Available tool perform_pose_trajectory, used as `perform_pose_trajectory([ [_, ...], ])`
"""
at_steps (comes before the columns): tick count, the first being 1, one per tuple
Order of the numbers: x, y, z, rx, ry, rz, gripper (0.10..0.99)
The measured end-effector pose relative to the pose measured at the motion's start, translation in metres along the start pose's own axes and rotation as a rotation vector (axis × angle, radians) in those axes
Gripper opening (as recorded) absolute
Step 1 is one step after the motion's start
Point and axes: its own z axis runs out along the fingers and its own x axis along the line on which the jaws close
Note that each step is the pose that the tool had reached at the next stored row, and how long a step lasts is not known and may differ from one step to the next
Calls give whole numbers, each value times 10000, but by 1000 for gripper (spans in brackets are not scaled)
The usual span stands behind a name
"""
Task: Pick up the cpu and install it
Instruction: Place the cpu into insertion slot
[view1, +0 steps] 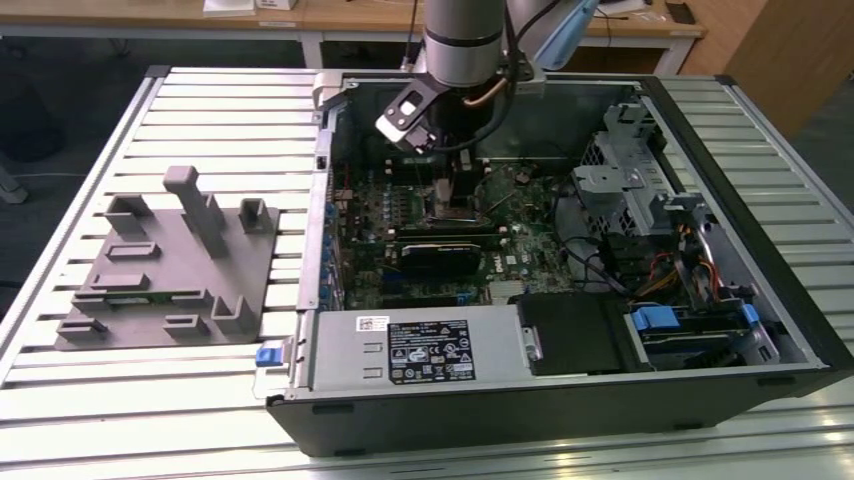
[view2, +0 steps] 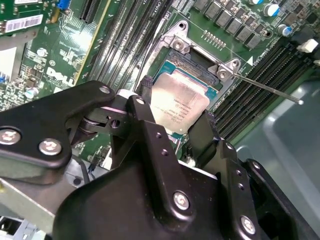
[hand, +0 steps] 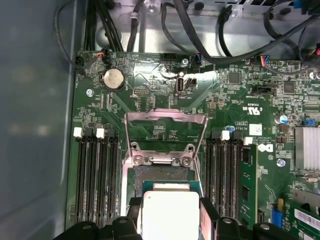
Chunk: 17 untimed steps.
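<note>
between the gripper's (view2: 176, 112) black fingers (view2: 146, 97), in the second wrist view, the cpu (view2: 181, 106) is pinched by two opposite edges, right over the socket (hand: 162, 174). i judge it light, stiff, slick on top and fragile beneath, so the edges are the safe hold. hanging or seated, i cannot tell. beyond, the frame (hand: 165, 116) stands raised. upper middle of the exterior view, the arm (view1: 461, 40) stands over the socket.

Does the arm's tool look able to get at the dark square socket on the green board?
Probably yes. The hinged metal frame is swung open, and the tool sits right over the dark square socket, gripping the silvery square cpu; nothing seems in the way.
</note>
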Motion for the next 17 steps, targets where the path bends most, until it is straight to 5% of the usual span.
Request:
perform_pose_trajectory([
  [17, 8, 9, 157, -1, 5, -56, 545],
])
